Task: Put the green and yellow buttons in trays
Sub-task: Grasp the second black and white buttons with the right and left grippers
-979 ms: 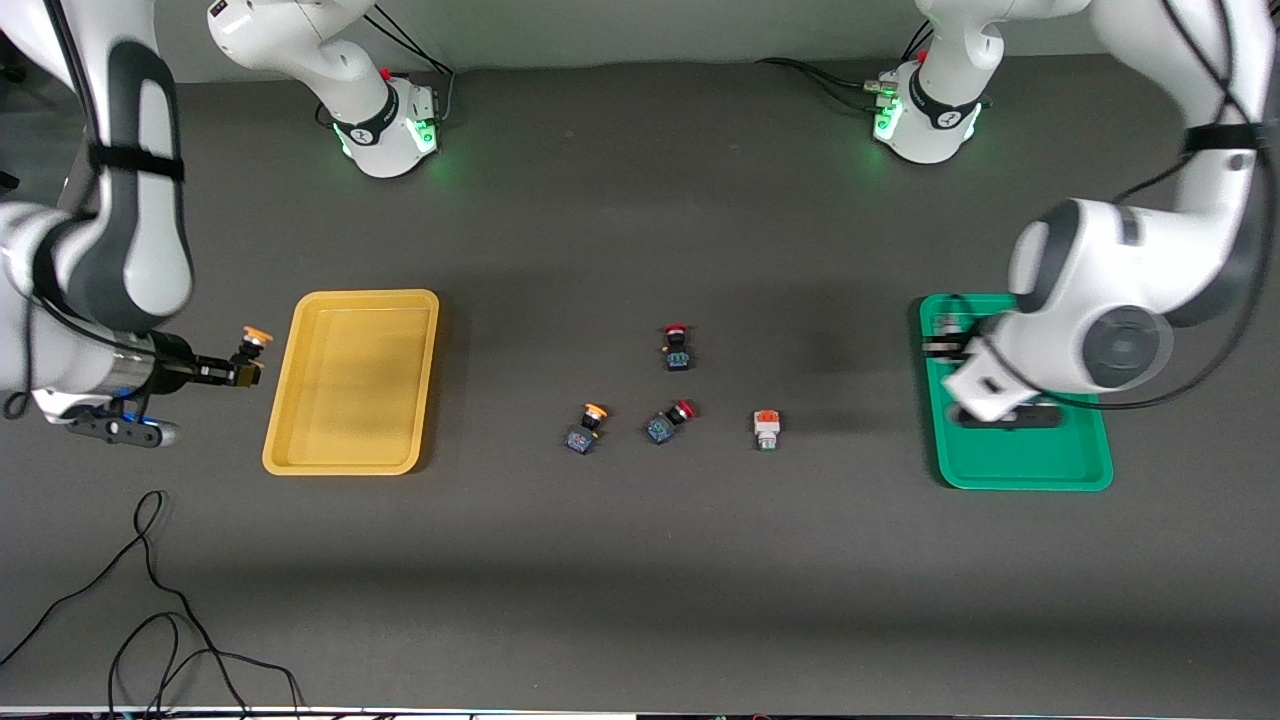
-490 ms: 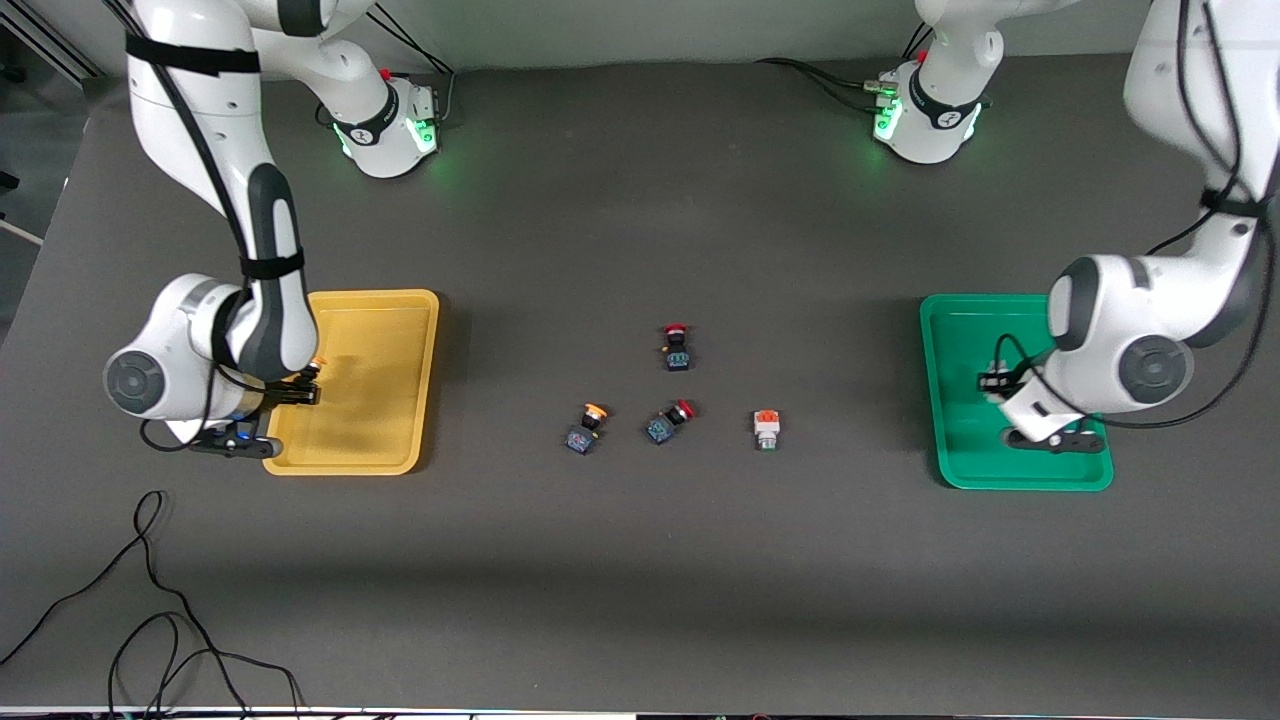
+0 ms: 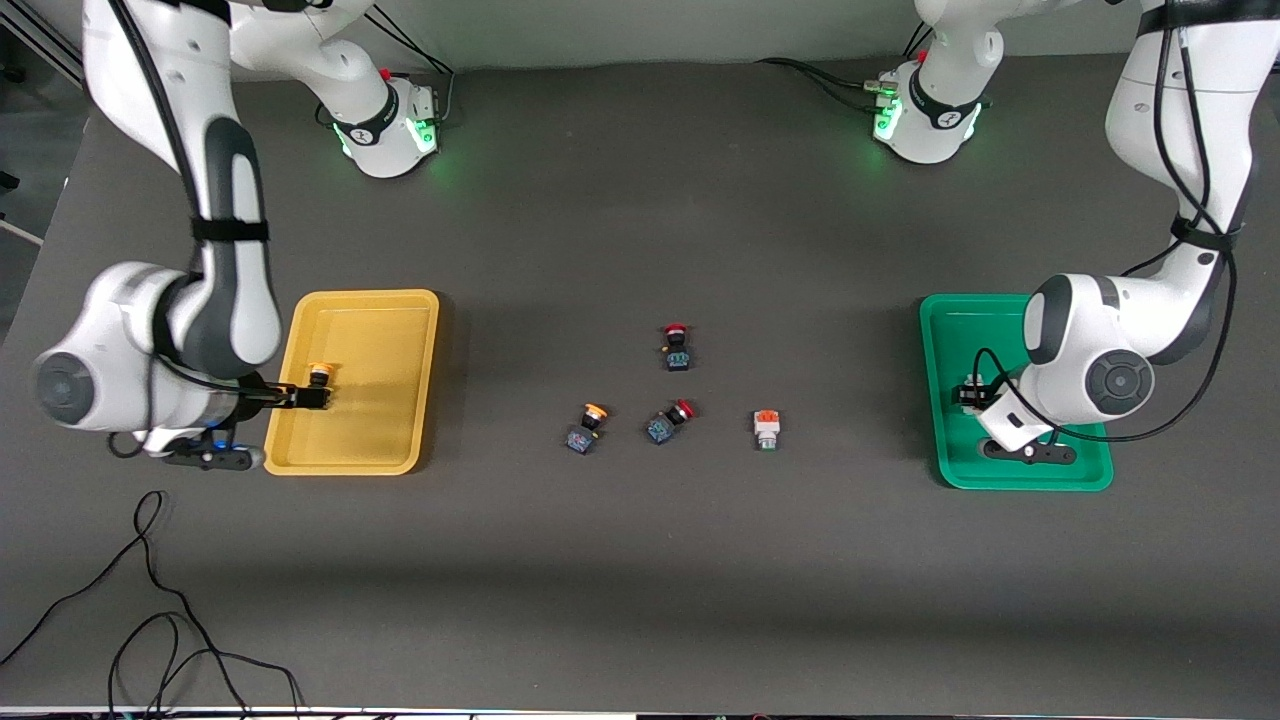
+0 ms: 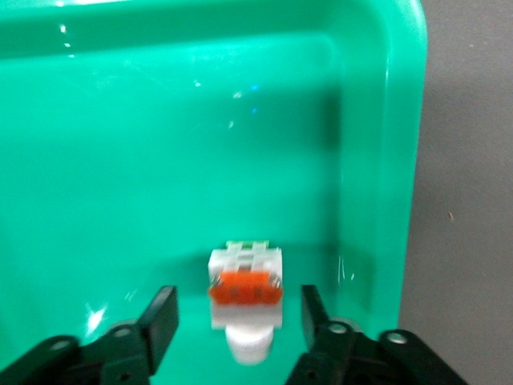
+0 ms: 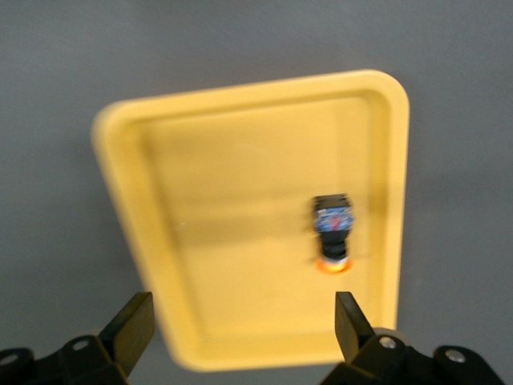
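Four small switches count here. One yellow-capped button (image 5: 333,229), black body with a blue face and an orange-yellow cap, is lying on its side inside the yellow tray (image 3: 405,330), close to the tray's long rim toward the right arm's end of the table. One white-grey button (image 4: 245,289), pale body with an orange patch across it, is sitting on the floor of the green tray (image 3: 945,340), near the middle of its long rim toward the table's middle.

The other two are out on the bare table (image 3: 640,560) around the middle. A second yellow-capped button (image 3: 587,428) is tipped over there, and a second white-grey button (image 3: 767,429) with its orange patch is seen toward the left arm's end of the table, well apart from the green tray. Two red-capped switches are mixed in: one (image 3: 669,421) between those two buttons, another (image 3: 677,347) farther from the front camera.

The right gripper (image 5: 244,321) is held over the yellow tray with its jaws spread wide and nothing in them; the button is seen clear of both fingers. The left gripper (image 4: 239,317) is low over the green tray, jaws open too, with the white-grey button between the fingertips but touched by neither, a gap showing on each side.

A loose black cable (image 3: 150,600) is snaked across the table corner nearest the front camera at the right arm's end.
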